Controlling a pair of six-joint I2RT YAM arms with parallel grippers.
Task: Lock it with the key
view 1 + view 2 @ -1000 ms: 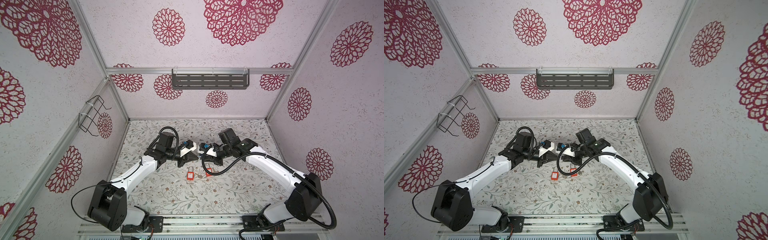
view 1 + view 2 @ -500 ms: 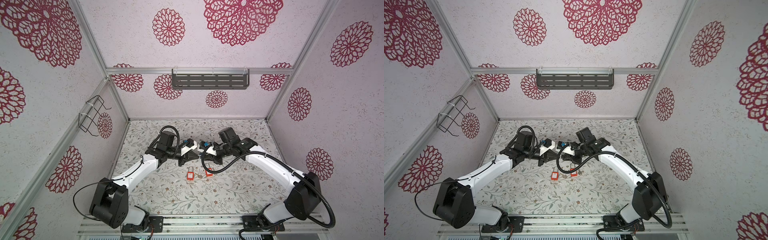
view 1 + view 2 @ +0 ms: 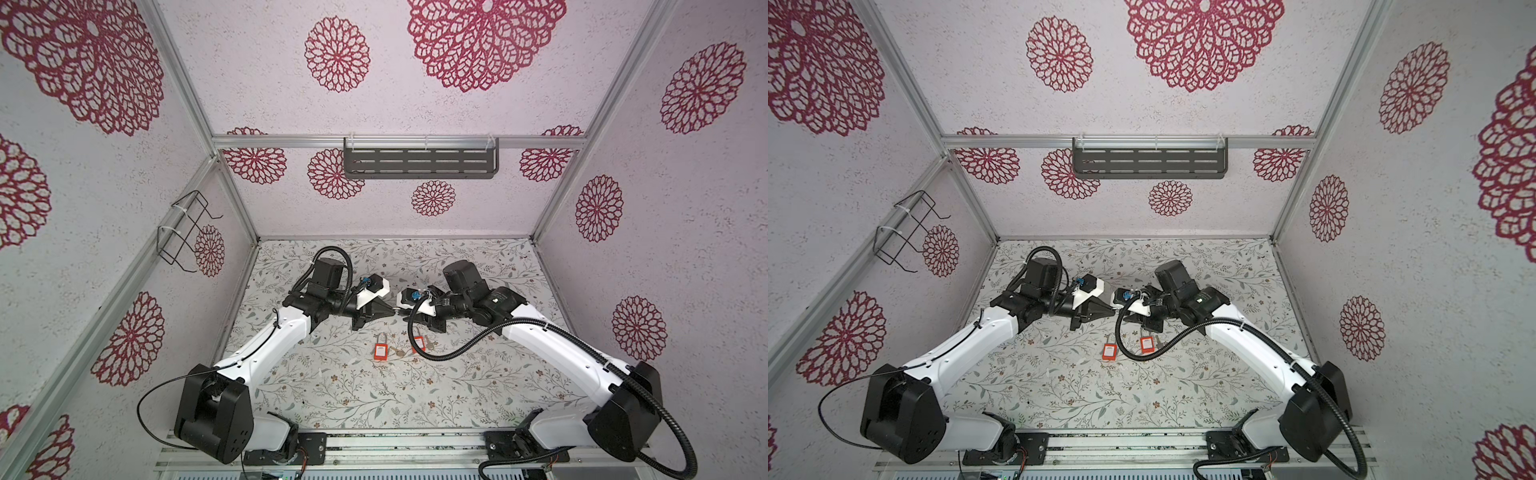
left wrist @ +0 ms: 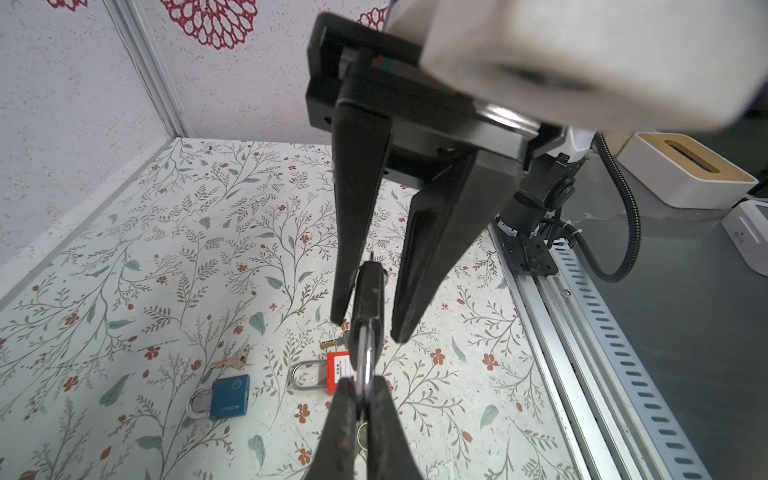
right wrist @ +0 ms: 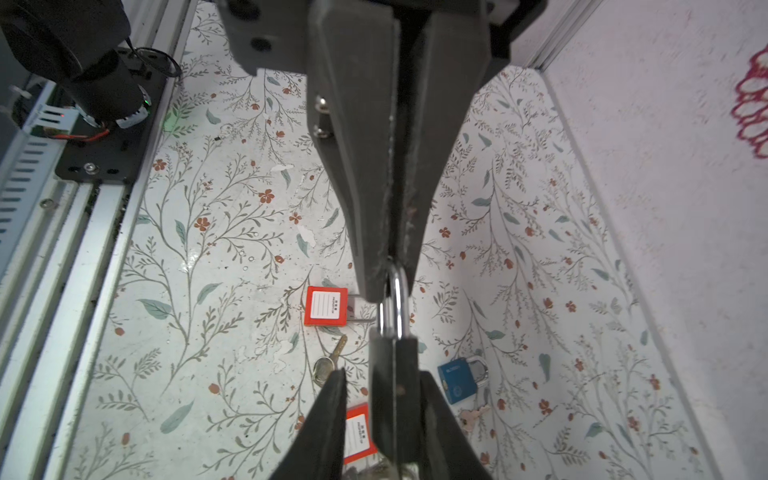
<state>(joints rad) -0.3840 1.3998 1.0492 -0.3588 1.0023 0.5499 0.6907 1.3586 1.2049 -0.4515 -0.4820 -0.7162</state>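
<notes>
A black padlock (image 5: 392, 395) hangs above the table between both grippers. My left gripper (image 4: 362, 395) is shut on its silver shackle (image 4: 365, 365). My right gripper (image 5: 382, 376) is open around the lock body (image 4: 370, 291), with a gap on one side and the other finger close against it. In both top views the left gripper (image 3: 390, 309) and right gripper (image 3: 409, 318) meet tip to tip at mid-table. A silvery bit (image 5: 388, 467) shows deep between my right fingers; I cannot tell whether it is the key.
Under the grippers lie two red padlocks (image 3: 380, 351) (image 3: 419, 344), a blue padlock (image 4: 228, 397) and loose keys (image 5: 328, 363) (image 4: 230, 361) (image 5: 471, 415). The enclosure walls stand on three sides and a slotted rail (image 4: 602, 332) runs along the front.
My right gripper's jaws have spread apart around the lock body. The left gripper keeps its hold on the shackle, and both arms stay almost where they were.
</notes>
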